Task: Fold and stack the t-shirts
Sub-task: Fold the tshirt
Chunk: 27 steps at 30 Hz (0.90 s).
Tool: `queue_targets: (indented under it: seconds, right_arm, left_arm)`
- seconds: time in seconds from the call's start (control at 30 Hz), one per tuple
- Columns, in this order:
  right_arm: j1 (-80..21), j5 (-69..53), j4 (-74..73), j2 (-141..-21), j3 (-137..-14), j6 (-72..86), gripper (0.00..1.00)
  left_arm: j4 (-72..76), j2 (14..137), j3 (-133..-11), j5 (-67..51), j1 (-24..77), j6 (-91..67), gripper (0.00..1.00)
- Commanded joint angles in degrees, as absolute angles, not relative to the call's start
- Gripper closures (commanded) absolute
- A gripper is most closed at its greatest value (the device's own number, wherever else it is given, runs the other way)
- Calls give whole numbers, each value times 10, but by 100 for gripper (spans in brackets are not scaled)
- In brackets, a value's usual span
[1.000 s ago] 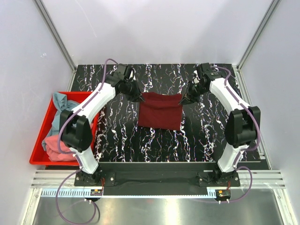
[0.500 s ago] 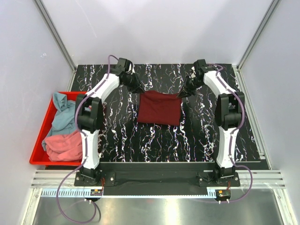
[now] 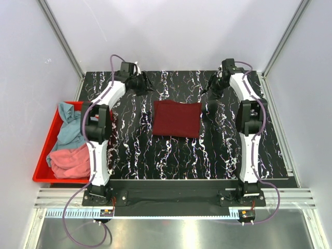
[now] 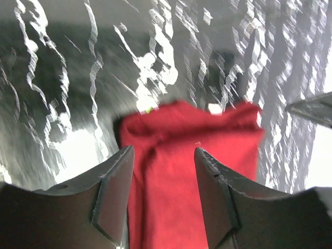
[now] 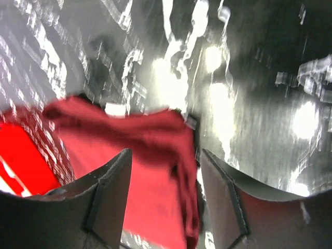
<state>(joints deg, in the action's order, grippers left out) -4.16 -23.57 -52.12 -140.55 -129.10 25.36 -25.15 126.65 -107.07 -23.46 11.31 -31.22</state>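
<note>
Top external view: a black table veined with white marbling stands inside pale walls, with aluminium posts running up the far corners. The maroon t-shirt lies folded into a flat rectangle at the table's middle. The left pincer and right pincer hover near its far corners, clear of the cloth, jaws spread wide and holding nothing. At the left edge a red bin holds the teal-blue t-shirt and the coral pink t-shirt, both crumpled.
</note>
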Motion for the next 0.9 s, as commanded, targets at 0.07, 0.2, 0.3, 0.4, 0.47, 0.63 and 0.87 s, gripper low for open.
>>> queue_targets:
  seconds: [0.07, 0.2, 0.3, 0.4, 0.47, 0.63, 0.87]
  right_arm:
    - [-61, -271, -458, -1279, -1162, 205, 37]
    - [-64, -272, -487, -1321, -1182, 187, 37]
    - [-68, -269, -497, -1341, -1208, 185, 38]
    - [-71, -263, -506, -1359, -1224, 186, 39]
    - [-77, -258, -514, -1365, -1230, 185, 41]
    - [-83, -240, -517, -1374, -1223, 179, 44]
    - [-88, -237, -516, -1376, -1219, 174, 51]
  left_arm:
    - [-194, 1186, -1013, -303, 136, -251, 45]
    - [-203, 1204, -1018, -279, 149, -222, 44]
    - [-231, 1233, -1040, -243, 156, -225, 48]
    - [-232, 1240, -1035, -187, 163, -231, 54]
    - [-230, 1240, -1034, -156, 171, -227, 54]
    - [-254, 1264, -1054, -130, 184, -233, 54]
    - [-266, 1274, -1055, -112, 188, -243, 60]
